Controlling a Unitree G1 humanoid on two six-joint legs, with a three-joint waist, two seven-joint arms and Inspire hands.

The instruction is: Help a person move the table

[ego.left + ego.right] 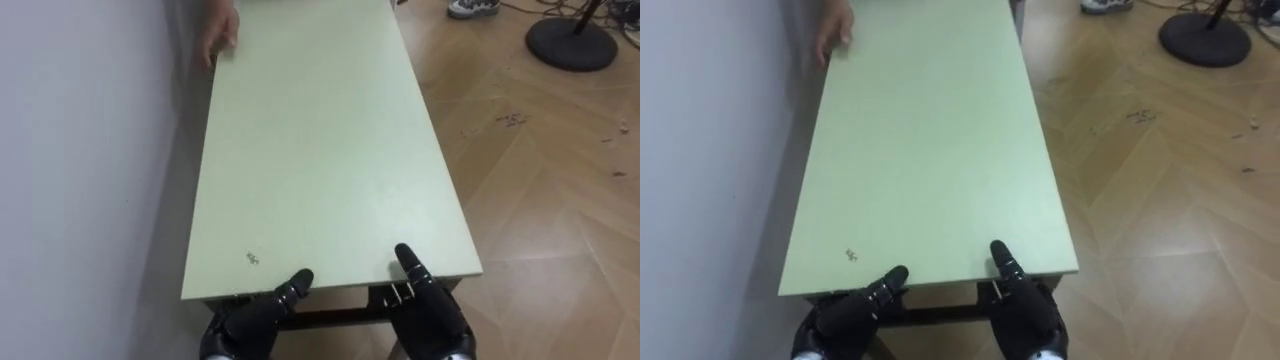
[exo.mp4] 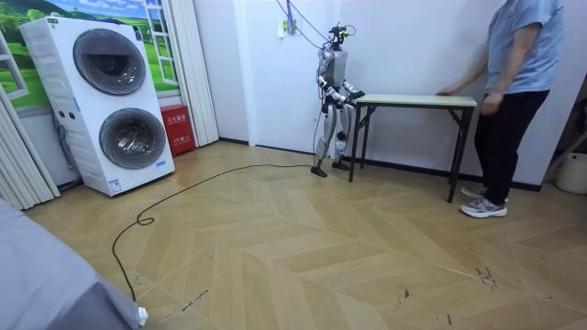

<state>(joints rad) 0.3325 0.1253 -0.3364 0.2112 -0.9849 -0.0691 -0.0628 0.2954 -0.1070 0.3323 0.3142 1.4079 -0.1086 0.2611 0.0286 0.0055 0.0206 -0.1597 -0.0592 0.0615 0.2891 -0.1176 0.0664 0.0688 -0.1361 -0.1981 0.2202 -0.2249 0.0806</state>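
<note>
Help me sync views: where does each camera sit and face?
Left eye view: robot's head, looking down the pale green rectangular table; left robot hand and right robot hand at its near end.
Right eye view: same, slightly offset.
Room view: across the room, facing the white wall; whole robot, standing person.
All share the table and the person's hand.
</note>
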